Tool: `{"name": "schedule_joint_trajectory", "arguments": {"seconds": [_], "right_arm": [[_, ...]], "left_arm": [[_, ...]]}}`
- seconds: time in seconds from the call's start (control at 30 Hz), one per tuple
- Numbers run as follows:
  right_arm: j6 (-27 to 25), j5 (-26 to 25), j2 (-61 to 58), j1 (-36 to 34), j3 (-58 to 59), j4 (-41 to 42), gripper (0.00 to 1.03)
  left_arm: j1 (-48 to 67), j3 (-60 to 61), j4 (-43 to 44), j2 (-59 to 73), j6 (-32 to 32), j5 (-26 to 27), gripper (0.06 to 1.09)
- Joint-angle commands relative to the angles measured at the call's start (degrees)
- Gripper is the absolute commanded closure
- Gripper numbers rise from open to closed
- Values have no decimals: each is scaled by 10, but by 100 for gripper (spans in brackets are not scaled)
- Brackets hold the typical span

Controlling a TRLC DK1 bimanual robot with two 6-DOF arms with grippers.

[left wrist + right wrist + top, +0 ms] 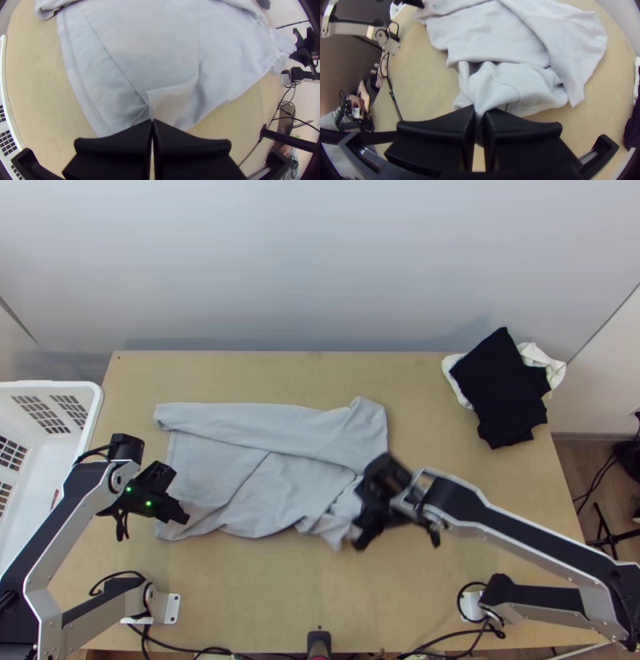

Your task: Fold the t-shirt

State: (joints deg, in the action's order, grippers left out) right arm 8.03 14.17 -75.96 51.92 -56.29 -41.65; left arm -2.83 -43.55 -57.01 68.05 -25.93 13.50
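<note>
A pale grey wall (pixel 320 268) rises beyond the wooden table (pixel 496 472), brown floor (pixel 572 460) at its right.

T-shirt (pixel 272 488) on table (pixel 280 596), basket (pixel 56 386) left of both, seemingly stacked clothes (pixel 502 390) at far right corner

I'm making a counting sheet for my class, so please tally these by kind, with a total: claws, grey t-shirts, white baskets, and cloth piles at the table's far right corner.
Claws, left and right: 2
Grey t-shirt: 1
White basket: 1
Cloth pile, black over white: 1
Total: 5
</note>
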Motion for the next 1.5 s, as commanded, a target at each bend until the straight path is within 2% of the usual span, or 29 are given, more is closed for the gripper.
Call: {"name": "schedule_joint_trajectory", "arguments": {"seconds": [0.0,0.13,0.23,0.5,0.77,1.1,1.47], "right_arm": [[-7,36,-1,-131,-59,32,100],[-34,35,-21,-203,-71,57,100],[-43,35,-35,-248,-78,74,100],[-48,35,-52,-284,-85,106,100],[-46,36,-70,-314,-92,130,100],[-43,36,-112,-315,-85,172,100],[-45,35,-181,-312,-116,206,100]], "left_arm": [[-39,-29,9,2,2,-1,104],[-102,-84,10,29,1,0,104],[-149,-146,12,70,23,0,104],[-197,-309,30,182,174,0,104],[-155,-392,39,190,271,0,104],[-104,-479,51,279,288,-2,104],[-96,-617,52,452,302,-46,104]]}}
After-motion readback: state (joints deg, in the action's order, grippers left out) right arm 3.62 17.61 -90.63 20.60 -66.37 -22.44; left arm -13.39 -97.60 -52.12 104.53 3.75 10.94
